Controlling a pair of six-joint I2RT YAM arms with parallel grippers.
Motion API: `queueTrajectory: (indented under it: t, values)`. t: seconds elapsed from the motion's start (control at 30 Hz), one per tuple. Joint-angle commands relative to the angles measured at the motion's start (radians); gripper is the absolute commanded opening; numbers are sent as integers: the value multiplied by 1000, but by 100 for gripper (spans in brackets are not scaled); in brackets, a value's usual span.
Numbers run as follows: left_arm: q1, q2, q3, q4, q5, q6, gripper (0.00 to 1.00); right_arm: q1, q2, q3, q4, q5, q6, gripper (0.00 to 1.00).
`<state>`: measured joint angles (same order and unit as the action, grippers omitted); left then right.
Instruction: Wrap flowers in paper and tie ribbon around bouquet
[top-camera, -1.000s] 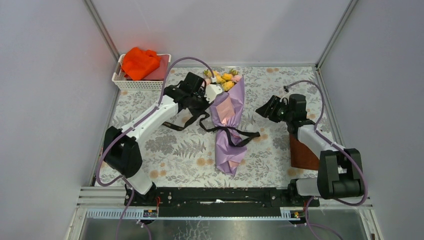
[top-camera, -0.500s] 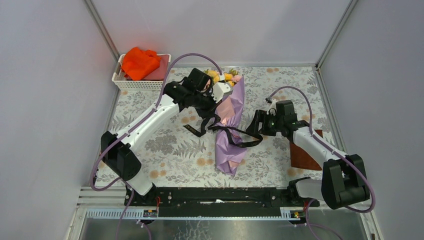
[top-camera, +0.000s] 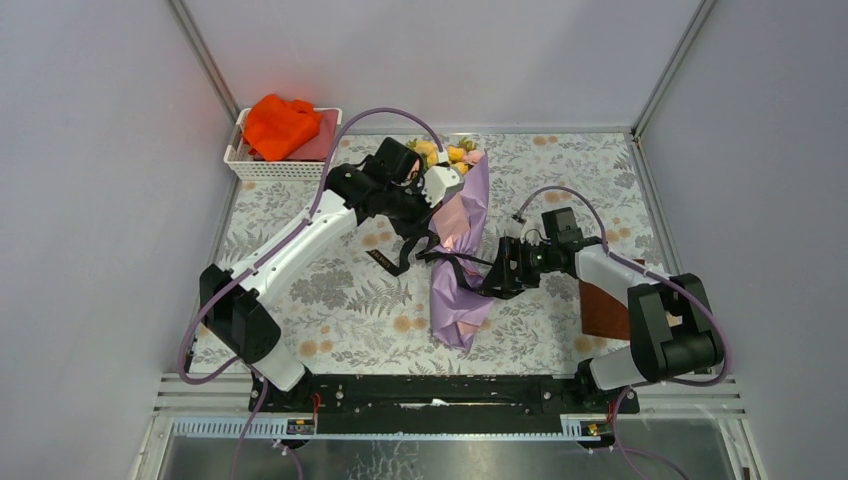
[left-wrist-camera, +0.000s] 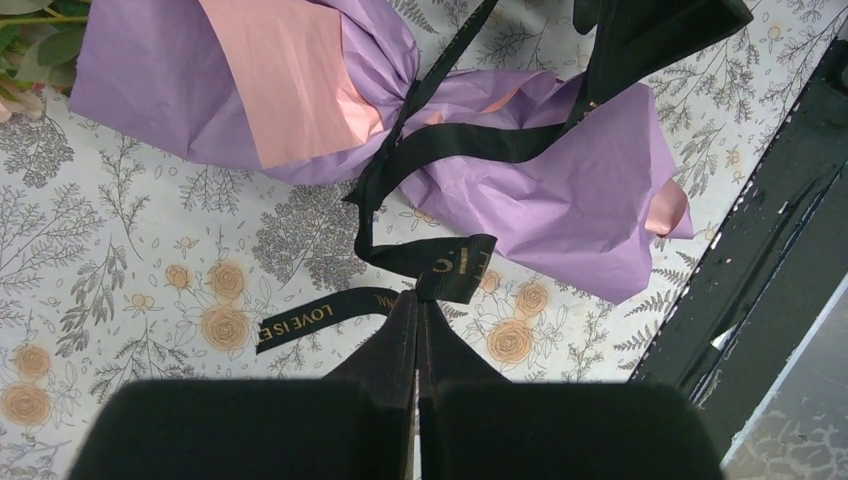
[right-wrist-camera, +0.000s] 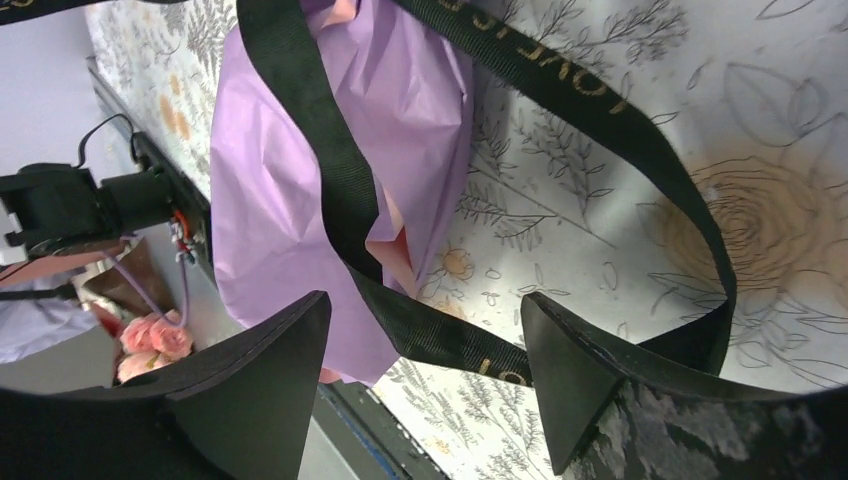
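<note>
1. Plainly, the left gripper (left-wrist-camera: 416, 298) has its fingers pressed together, clamped on a fold of the ribbon (left-wrist-camera: 470, 145), with the lettered tail hanging free beside it.
2. Spread wide, the right gripper (right-wrist-camera: 425, 305) holds nothing; a slack ribbon loop runs between its jaws, just beside the bouquet (top-camera: 455, 300).
3. Ribbon: it circles the bouquet's narrow waist. It looks limp and slick, likely to slide through a light pinch. It is best gripped flat across its width, on the loop and not the tail.
4. Paper (left-wrist-camera: 160, 80): thin, creasing easily, probably tearing under a hard tug. Avoid pinching it along with the ribbon.
5. Flowers (top-camera: 450, 155): fragile, at the far end; leave them alone.
6. Bouquet: it lies lengthwise on the table (left-wrist-camera: 130, 250) and looks light, so a pull on the ribbon may drag it.
</note>
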<state>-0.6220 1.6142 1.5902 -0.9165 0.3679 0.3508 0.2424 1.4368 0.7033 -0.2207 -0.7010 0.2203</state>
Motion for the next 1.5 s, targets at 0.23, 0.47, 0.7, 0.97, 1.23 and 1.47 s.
queueTrajectory:
  t: [0.23,0.47,0.7,0.97,1.23,1.47]
  values:
    - [-7,-66,-31,-6,15,9,0,17,-58,-135,12,-135,86,68]
    - [-7,-58,-23,-6,16,7,0,19,-139,-199,53,-103,147,38]
    - [-7,-61,-23,-6,5,10,0,20,-167,-169,4,-61,138,8]
    - [-7,-71,-7,-7,-28,22,0,14,-318,-16,-198,207,100,7]
    - [-7,-89,-4,-2,-70,27,0,-17,-511,-33,103,427,241,3]
    - [-7,-115,-22,-4,-97,26,0,-49,-663,-117,340,798,291,0]
